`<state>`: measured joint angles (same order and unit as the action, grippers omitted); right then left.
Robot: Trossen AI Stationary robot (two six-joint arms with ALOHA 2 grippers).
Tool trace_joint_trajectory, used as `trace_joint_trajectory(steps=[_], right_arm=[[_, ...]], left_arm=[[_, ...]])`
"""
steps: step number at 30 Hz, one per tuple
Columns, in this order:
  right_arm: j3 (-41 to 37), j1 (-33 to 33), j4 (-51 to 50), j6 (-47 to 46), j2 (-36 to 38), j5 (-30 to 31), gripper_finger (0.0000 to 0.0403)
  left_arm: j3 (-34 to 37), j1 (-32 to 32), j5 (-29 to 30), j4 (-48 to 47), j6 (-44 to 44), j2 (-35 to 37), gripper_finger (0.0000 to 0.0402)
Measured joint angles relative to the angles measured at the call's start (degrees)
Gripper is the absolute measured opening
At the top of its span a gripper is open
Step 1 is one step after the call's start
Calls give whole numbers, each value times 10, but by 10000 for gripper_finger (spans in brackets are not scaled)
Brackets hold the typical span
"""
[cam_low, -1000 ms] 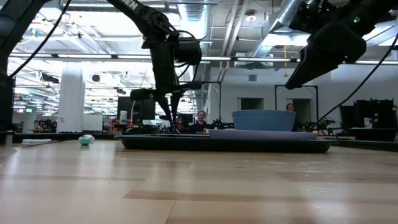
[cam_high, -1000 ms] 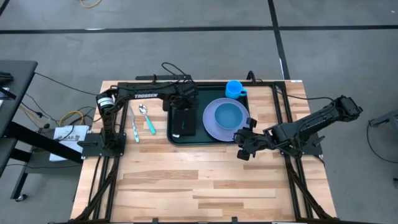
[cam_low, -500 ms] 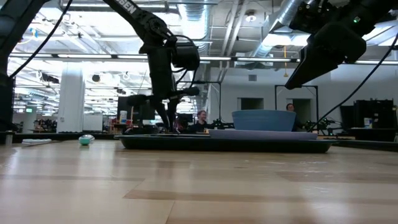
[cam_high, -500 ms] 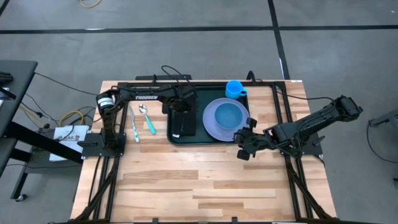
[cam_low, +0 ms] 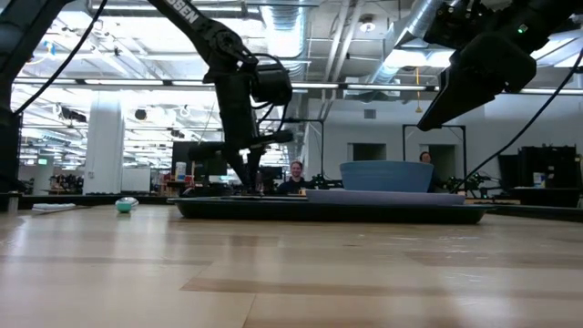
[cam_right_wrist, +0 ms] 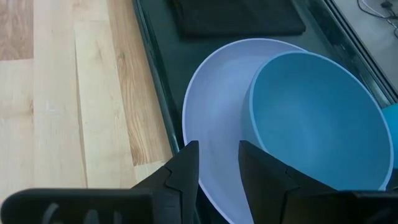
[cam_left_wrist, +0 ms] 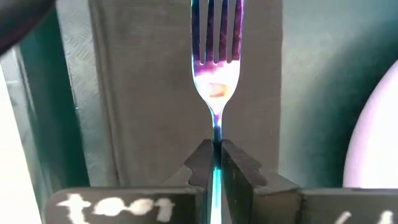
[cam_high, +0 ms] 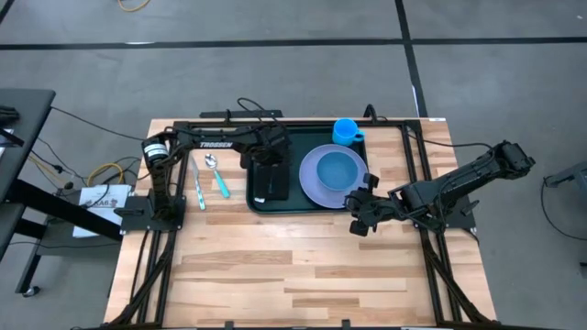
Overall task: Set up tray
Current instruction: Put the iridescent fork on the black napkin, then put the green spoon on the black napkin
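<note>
The tray [cam_high: 312, 206] sits at the far middle of the bench [cam_high: 293, 266], already loaded with plate [cam_high: 312, 179], bowl [cam_high: 337, 168], cup [cam_high: 346, 131] and a dark napkin [cam_high: 271, 183]. Left hand [cam_left_wrist: 214, 163] is pinched on a fork [cam_left_wrist: 214, 56] right over that napkin. Right hand [cam_right_wrist: 217, 163] hovers half open, empty, by the plate. Spoon [cam_high: 217, 174] and another utensil [cam_high: 197, 183] are left outside, I reckon.

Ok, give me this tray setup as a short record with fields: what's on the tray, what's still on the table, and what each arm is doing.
tray: dark green, at the far middle of the table
on tray: lilac plate with blue bowl, blue cup at far right corner, dark napkin on left part
on table: spoon and teal-handled utensil, left of tray
left gripper: shut on fork, over the napkin
right gripper: fingers apart, empty, at the plate's near edge
</note>
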<state>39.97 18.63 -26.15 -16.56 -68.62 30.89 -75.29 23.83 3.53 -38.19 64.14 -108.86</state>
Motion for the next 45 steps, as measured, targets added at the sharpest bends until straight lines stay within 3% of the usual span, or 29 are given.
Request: trace_joint_trajectory(steps=[42, 45], right_arm=[[0, 0, 0, 0, 0, 0, 107], [0, 0, 0, 0, 0, 0, 107]], left_arm=[[23, -3, -1, 33, -22, 0, 28], [10, -3, -25, 14, -46, 1, 27]])
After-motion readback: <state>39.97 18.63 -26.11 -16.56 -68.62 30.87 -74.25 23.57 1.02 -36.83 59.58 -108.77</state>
